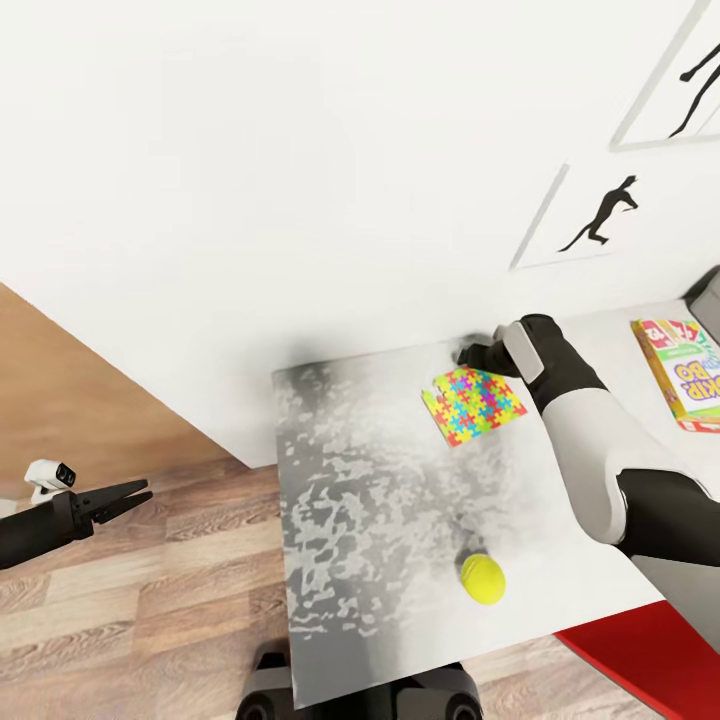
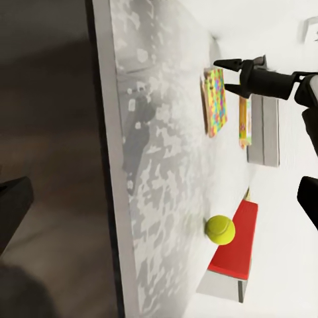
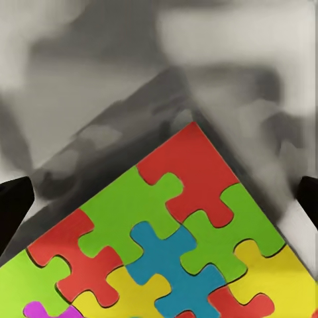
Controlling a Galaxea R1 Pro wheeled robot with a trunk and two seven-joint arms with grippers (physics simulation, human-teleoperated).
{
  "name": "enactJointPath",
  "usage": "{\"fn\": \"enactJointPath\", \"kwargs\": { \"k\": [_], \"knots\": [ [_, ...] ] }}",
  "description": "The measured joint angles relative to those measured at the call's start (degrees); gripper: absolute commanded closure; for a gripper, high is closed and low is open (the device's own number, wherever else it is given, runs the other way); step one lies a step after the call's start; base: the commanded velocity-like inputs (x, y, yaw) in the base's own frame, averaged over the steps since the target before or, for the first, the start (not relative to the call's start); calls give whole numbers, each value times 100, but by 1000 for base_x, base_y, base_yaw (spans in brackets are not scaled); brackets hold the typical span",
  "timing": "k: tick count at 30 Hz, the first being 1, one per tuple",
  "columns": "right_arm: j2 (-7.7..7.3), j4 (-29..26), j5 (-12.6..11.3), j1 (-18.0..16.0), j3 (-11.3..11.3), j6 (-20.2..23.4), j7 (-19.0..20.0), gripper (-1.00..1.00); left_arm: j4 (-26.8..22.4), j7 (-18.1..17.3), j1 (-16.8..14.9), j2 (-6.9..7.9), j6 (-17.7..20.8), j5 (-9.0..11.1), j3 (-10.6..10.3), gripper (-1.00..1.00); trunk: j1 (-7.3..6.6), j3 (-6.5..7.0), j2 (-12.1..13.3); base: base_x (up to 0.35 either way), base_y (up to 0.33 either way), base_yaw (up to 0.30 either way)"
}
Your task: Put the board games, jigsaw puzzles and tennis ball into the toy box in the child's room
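A mottled pale grey desk top (image 1: 370, 520) holds a multicoloured flat jigsaw puzzle (image 1: 473, 404). The right gripper (image 2: 225, 74) hovers spread above its far corner; the left gripper (image 1: 128, 497), spread, hangs over the floor.

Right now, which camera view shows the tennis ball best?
The head view: the tennis ball lies whole and unobstructed on the table, toward its near edge, apart from the jigsaw puzzle. The left wrist view also shows the ball, but sideways. The right wrist view looks at the puzzle.
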Motion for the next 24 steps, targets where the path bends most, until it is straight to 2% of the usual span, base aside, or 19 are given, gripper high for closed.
{"fn": "enactJointPath", "kwargs": {
  "k": [8, 21, 24],
  "knots": [
    [3, 6, 200, 1, 21, 23, -15, -100, -3, 2, 2, 1, 0, 2, 3, -100, 2, -7, 2, 0, 112, 0],
    [20, 13, 262, 1, 19, 36, -15, -100, -5, 3, 3, 1, 0, 1, 10, -100, 1, -7, 1, 0, 260, 0],
    [25, -4, 193, 1, 12, 28, -14, -100, -2, 2, 1, 0, 0, 2, 8, -100, 2, -8, 2, -47, 124, 0]
  ]
}}
